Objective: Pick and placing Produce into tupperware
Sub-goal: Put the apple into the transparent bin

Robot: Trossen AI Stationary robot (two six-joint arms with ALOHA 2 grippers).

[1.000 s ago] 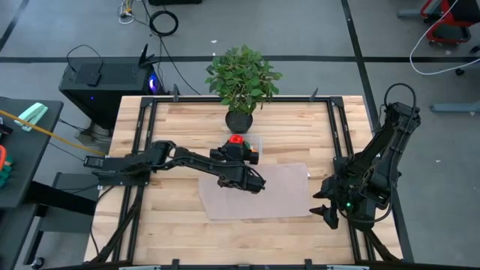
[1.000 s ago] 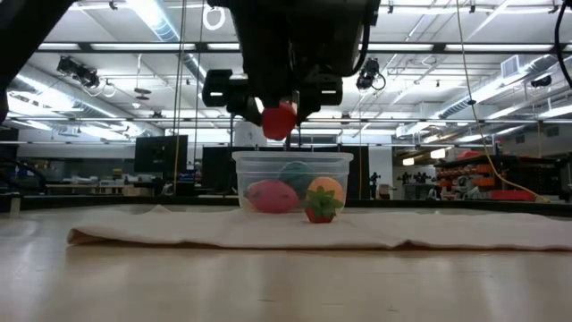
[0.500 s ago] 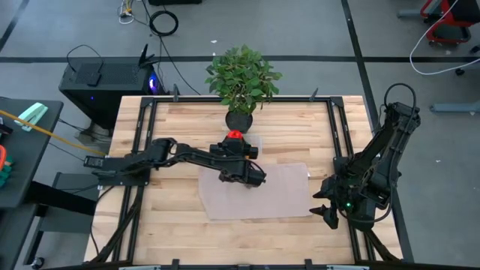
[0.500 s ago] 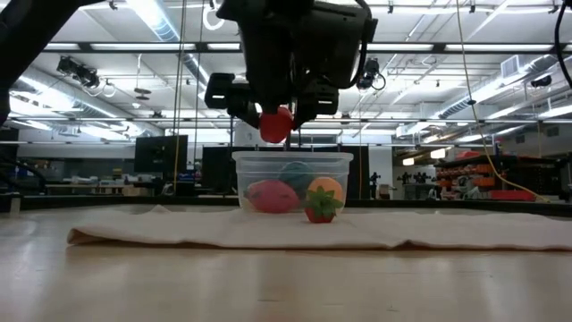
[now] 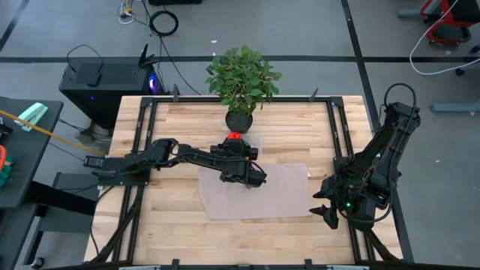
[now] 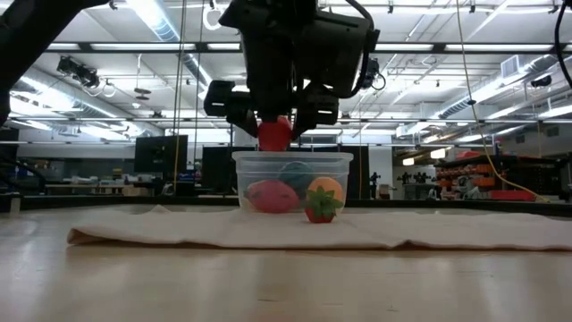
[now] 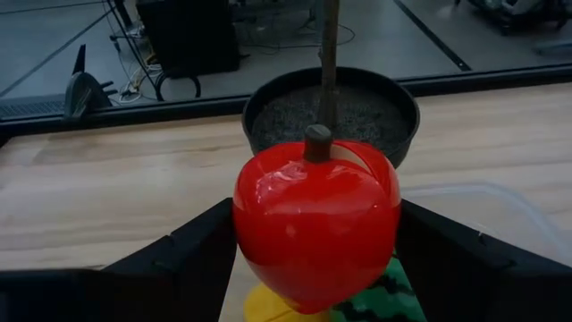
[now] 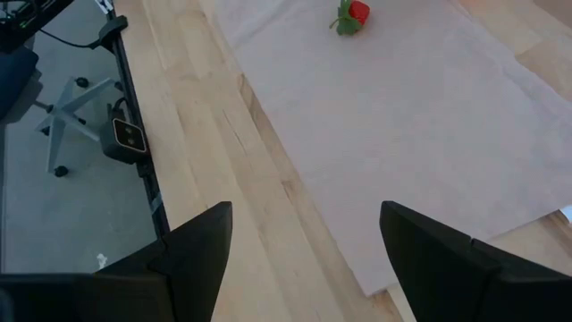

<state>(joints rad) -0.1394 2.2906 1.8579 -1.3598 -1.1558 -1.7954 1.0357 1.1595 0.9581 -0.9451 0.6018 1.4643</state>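
Observation:
My left gripper [image 5: 235, 142] is shut on a red toy apple [image 7: 315, 228] just above the clear tupperware [image 6: 292, 182], which stands on the mat's far edge in front of the plant pot [image 7: 331, 112]. Through the container's wall I see a pink-red piece [image 6: 272, 196] and an orange piece [image 6: 325, 190]. The left wrist view shows a yellow piece [image 7: 268, 306] and a dark green piece [image 7: 384, 291] below the apple. A toy strawberry [image 8: 351, 14] lies on the mat just in front of the container. My right gripper [image 5: 327, 214] waits open at the table's right near side. My left gripper pinches the apple's two round sides [image 7: 246, 233] between its two fingers [image 7: 192, 255], at the apple's widest part. The fingers slant down toward the far edge. The apple hangs clear over the container's open top [image 6: 275, 134], its stem toward the pot.
A flat opaque mat [image 5: 255, 191] covers the middle of the wooden table. A leafy potted plant [image 5: 241, 79] stands at the far edge right behind the container. Black frame rails [image 5: 339, 135] run along the table's sides.
My left gripper has gone a little toward the far edge and down, carrying the red apple from above the container's near side to just over its rim. It has stayed shut on the apple.

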